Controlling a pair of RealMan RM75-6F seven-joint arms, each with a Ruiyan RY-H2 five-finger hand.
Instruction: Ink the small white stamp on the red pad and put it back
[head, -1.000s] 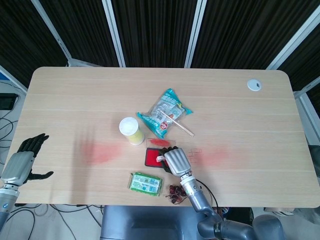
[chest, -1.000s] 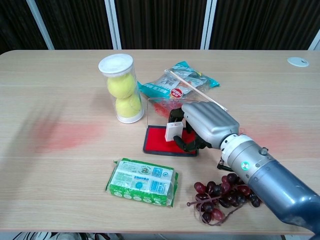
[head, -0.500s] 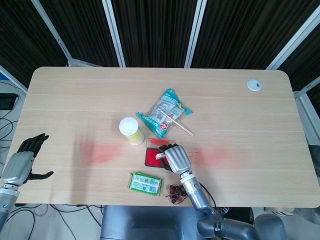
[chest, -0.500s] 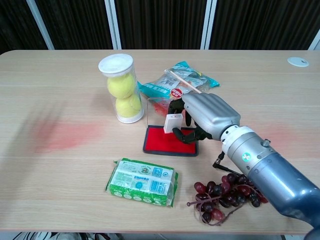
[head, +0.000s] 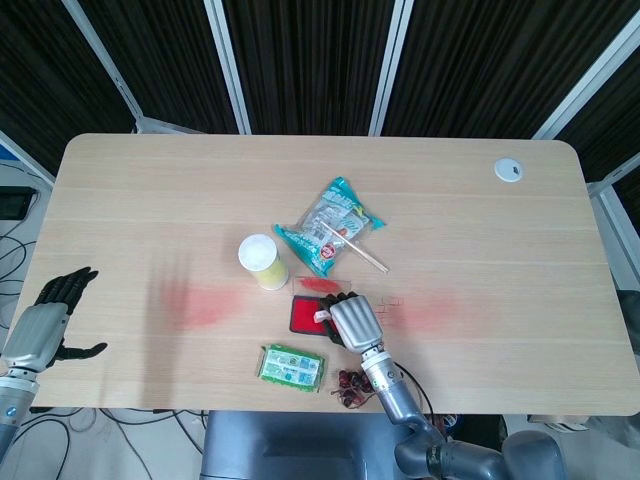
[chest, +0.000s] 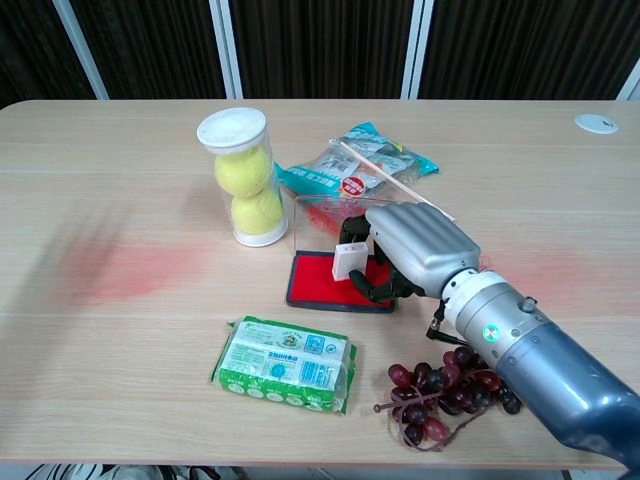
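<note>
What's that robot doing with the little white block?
The robot's right hand is holding a small white stamp on the red ink pad near the front of the table, inking it. The pad's clear lid stands open behind it. Its left hand waits empty over the table's left edge. A tube of tennis balls, a green packet and some grapes lie around the pad.

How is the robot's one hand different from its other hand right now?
The right hand holds the small white stamp over the red pad; the left hand holds nothing. The right hand is over the table; the left hand is over its left edge. Both are grey with dark fingers.
</note>
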